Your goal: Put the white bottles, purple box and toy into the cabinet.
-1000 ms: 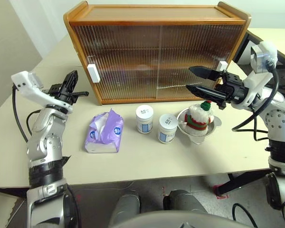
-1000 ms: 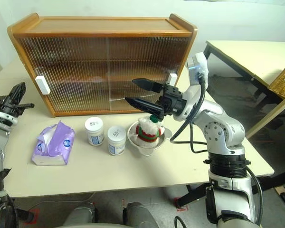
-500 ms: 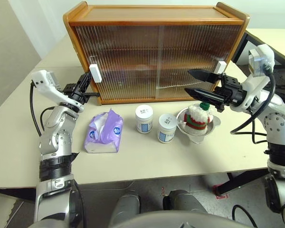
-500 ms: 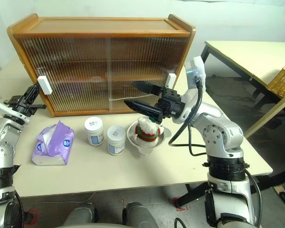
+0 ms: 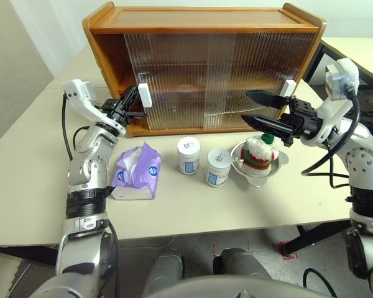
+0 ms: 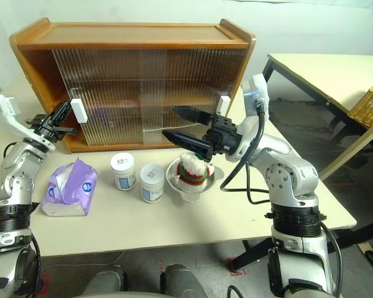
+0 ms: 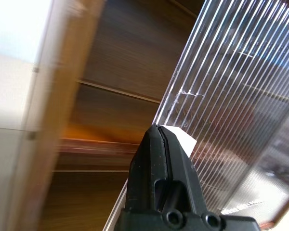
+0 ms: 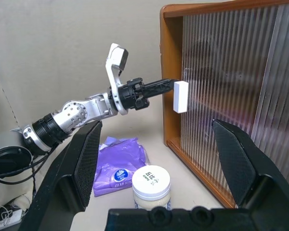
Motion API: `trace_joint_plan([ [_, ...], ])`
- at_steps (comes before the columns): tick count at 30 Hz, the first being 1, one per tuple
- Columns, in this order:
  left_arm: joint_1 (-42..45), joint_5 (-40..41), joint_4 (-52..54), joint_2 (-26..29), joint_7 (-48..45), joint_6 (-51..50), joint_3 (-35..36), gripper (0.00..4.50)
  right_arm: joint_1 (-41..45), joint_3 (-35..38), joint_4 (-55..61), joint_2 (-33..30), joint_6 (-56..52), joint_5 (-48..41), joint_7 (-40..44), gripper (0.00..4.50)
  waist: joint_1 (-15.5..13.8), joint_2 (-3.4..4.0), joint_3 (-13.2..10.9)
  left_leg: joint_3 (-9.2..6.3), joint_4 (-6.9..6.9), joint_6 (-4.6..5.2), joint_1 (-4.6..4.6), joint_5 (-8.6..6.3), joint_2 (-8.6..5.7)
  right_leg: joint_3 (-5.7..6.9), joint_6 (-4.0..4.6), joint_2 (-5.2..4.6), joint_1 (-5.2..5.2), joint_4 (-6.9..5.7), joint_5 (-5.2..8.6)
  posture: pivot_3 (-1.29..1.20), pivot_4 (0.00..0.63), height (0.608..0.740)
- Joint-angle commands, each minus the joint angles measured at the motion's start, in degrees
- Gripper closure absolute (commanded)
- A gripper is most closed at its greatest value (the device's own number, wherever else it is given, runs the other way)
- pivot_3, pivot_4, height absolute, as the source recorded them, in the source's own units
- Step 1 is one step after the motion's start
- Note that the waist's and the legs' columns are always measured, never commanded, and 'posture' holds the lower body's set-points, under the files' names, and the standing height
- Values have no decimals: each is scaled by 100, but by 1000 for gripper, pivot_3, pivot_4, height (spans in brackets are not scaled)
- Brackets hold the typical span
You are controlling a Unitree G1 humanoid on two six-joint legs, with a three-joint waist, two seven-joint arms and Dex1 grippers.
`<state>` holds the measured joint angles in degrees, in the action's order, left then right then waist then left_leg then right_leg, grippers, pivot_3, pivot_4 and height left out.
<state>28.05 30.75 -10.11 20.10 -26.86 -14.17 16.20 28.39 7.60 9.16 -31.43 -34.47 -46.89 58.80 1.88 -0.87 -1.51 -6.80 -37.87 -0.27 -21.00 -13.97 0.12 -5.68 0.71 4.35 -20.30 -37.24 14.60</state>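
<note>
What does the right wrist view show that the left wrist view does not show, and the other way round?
The right wrist view alone: the purple box, one white bottle, the left gripper from outside, and the open right gripper.

The left wrist view alone: the brown shelves inside the cabinet, seen through the opened gap.

Both: the shut left gripper pressing the white handle of the ribbed sliding door.

We see the cabinet [image 5: 205, 68] with its left sliding door [image 5: 174, 81] pushed partway right, baring a strip of shelf. Our left gripper [image 5: 135, 102], fingers pressed together, meets the door's white handle [image 5: 144, 95]. Our right gripper [image 5: 256, 107] gapes above the toy [image 5: 260, 151] in its metal bowl [image 5: 280, 162].
</note>
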Motion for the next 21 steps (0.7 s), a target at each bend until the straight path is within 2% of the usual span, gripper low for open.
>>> trace_joint_plan([
  [1,218,-105,-211,-92,-274,-42,-287,4461,13,15,115,-19,-3,-15,-25,0,-3,0,0,3,-1,0,0,0,0,0,0,0,1,0,0,-95,0,740],
  [16,963,-472,-1059,-597,-973,80,-1045,4461,-7,20,92,-53,-7,42,-197,0,6,0,0,3,-7,3,-1,1,-2,-4,-22,-4,5,3,-6,-114,0,740],
  [21,1080,-532,-1212,-736,-1058,146,-1083,4461,-52,31,136,-72,-12,32,-219,0,36,0,0,-1,-8,6,-2,1,-2,-9,-31,-7,6,6,-8,-118,0,740],
])
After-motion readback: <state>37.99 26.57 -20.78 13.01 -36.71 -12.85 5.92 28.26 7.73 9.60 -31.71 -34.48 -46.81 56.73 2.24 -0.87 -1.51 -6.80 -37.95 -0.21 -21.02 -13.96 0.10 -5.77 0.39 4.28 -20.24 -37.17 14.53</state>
